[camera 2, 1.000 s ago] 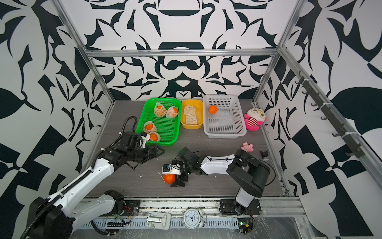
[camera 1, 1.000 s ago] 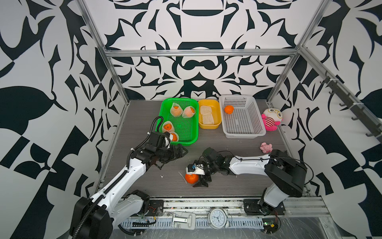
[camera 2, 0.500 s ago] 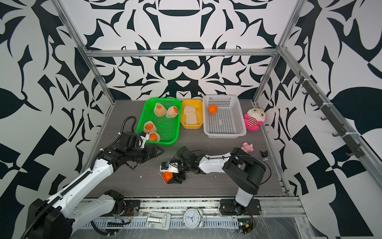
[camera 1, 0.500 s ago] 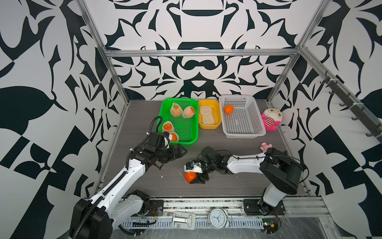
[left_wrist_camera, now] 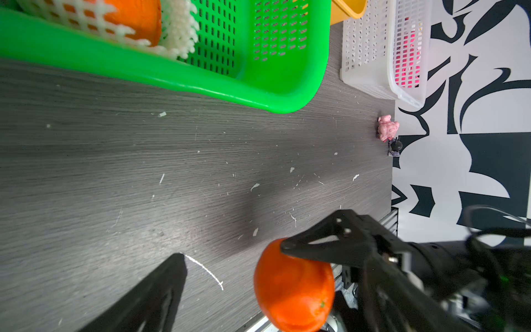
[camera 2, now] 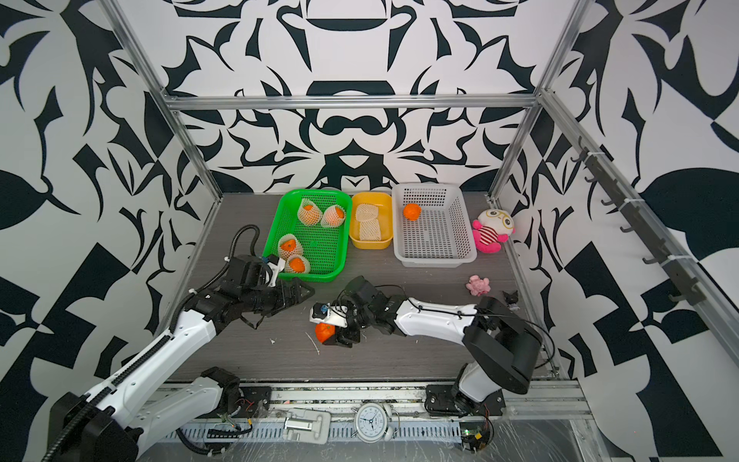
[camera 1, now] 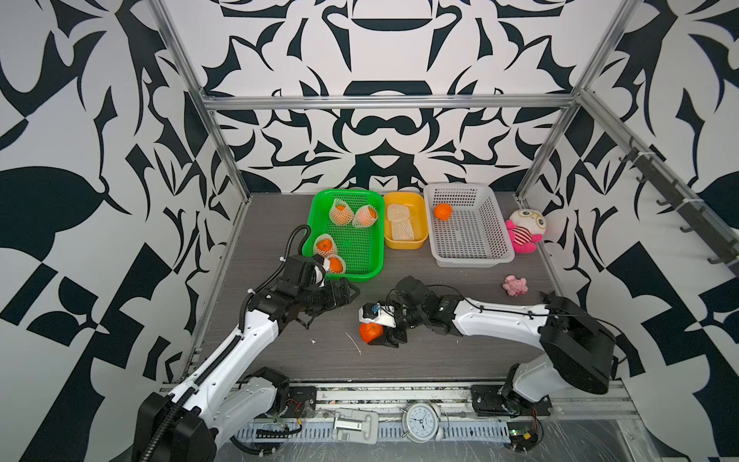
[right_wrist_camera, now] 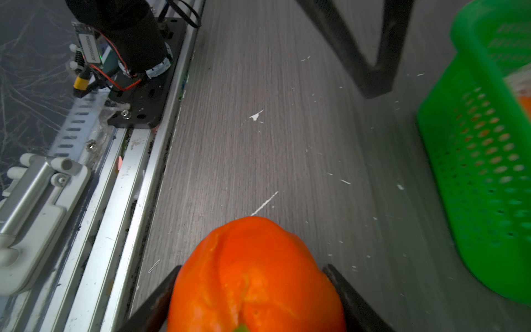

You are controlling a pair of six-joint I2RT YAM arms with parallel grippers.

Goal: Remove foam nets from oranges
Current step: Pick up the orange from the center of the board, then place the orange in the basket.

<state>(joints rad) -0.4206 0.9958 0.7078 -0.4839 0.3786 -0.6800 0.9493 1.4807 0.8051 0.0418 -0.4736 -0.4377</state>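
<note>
My right gripper is shut on a bare orange low over the table near its front edge. In the right wrist view its black fingers press both sides of that orange. My left gripper hangs open and empty just left of it, by the green basket. One of its fingers shows in the left wrist view. Several oranges in white foam nets lie in the green basket. Two flat foam nets lie in the yellow tub. Another bare orange sits in the white basket.
A pink and white plush toy leans at the right wall. A small pink toy lies on the table to the right. White foam crumbs dot the wood. The metal rail runs along the table's front edge.
The right gripper's jaws have closed in on the bare orange and risen a little off the table with it. The left arm has stayed where it was.
</note>
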